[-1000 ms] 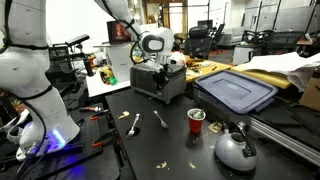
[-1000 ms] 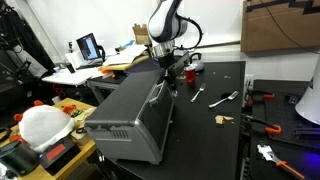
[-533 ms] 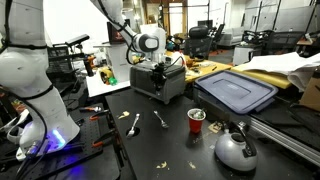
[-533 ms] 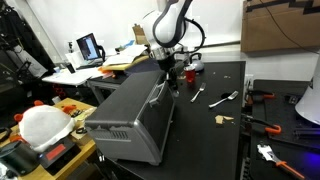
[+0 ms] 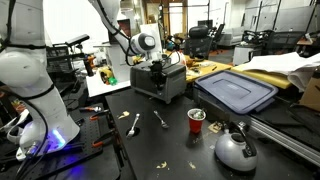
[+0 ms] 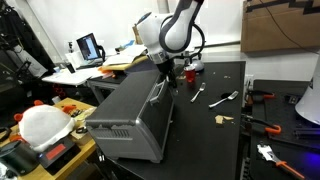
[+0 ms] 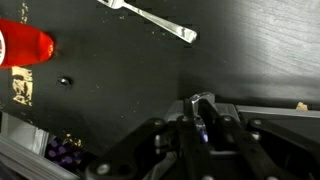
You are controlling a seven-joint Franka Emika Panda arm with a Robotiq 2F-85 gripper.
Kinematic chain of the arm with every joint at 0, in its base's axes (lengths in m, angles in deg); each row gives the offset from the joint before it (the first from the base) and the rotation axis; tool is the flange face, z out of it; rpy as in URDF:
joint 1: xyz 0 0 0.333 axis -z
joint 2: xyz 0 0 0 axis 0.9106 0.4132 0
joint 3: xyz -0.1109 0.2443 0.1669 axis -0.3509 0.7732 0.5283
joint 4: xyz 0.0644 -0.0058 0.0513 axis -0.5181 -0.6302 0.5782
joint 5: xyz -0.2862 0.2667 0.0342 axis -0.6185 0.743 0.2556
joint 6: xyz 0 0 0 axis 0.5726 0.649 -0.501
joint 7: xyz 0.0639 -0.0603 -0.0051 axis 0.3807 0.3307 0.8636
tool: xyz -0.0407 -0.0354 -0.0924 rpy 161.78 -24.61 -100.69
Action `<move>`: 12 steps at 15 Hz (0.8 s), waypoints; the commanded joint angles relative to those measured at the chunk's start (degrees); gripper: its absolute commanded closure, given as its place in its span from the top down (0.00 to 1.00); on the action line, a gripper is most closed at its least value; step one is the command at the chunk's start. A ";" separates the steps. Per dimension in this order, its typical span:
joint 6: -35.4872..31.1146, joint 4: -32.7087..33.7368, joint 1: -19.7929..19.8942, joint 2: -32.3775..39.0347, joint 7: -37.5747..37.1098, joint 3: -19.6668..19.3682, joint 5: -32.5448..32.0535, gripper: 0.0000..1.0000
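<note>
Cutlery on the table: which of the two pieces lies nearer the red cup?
The piece lying between the red cup and the other piece, in an exterior view.

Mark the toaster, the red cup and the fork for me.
toaster (image 5: 163, 88), in an exterior view, on the side facing the camera.
red cup (image 5: 196, 122), in an exterior view, on its outer wall.
fork (image 7: 150, 17), in the wrist view, on the middle of its shaft.

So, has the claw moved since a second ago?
Only by turning. The claw stays at the same top edge of the silver metal toaster; it and the white arm above turned.
</note>
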 commanded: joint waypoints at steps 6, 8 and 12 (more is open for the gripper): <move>2.55 -1.61 -2.58 -5.23 -7.81 -2.86 -16.27 0.03; 2.66 -1.60 -2.51 -5.23 -8.51 -2.69 -19.20 0.03; 5.28 -3.73 -7.07 -2.02 -19.30 0.76 -23.39 0.29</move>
